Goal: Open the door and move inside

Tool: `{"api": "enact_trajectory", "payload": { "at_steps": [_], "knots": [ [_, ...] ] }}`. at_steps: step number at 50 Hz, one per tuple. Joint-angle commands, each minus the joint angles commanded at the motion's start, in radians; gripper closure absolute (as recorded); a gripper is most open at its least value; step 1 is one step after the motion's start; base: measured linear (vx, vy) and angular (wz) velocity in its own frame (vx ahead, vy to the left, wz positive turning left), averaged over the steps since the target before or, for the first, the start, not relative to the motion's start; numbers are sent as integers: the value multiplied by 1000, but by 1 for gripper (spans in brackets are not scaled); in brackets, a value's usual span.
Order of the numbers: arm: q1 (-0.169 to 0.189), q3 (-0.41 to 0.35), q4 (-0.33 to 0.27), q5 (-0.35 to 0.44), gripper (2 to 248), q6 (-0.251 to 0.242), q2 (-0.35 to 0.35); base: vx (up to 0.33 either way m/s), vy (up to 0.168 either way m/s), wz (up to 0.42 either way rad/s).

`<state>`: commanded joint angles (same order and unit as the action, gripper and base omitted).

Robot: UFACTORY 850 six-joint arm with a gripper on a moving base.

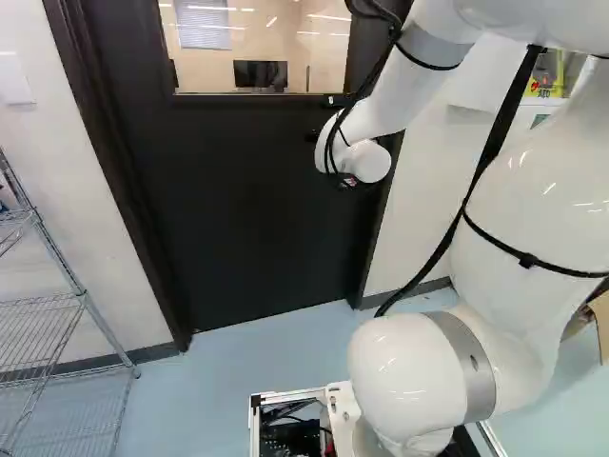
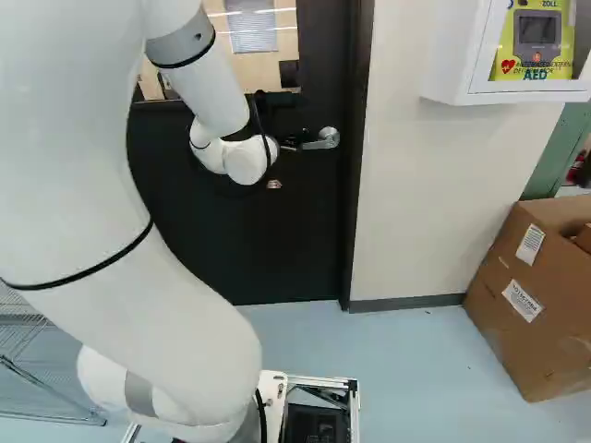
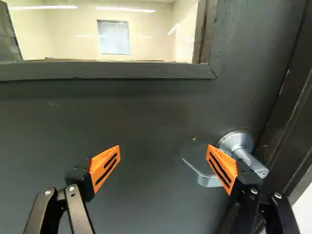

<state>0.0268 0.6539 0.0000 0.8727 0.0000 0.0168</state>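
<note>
Silver handle [image 3: 236,141] sits near the edge of the door [image 3: 146,112]; before that door your gripper [image 3: 164,148] spreads wide, empty. Advance this far off-centre and one finger could jam against the handle.

White walls [image 2: 416,203], blue floor [image 1: 247,367], shelving [image 1: 38,309] (wire)

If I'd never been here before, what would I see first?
Probably the big white arm, at the left of the right base view, in front of the black door. Then the tool, its bright orange pads wide apart, one overlapping the silver handle in the wrist view.
</note>
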Motion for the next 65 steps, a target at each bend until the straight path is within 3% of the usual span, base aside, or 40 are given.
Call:
{"api": "enact_trajectory", "payload": {
  "at_steps": [65],
  "knots": [
    [0,-22,0,0,3,0,125,0,0,0]
  ]
}}
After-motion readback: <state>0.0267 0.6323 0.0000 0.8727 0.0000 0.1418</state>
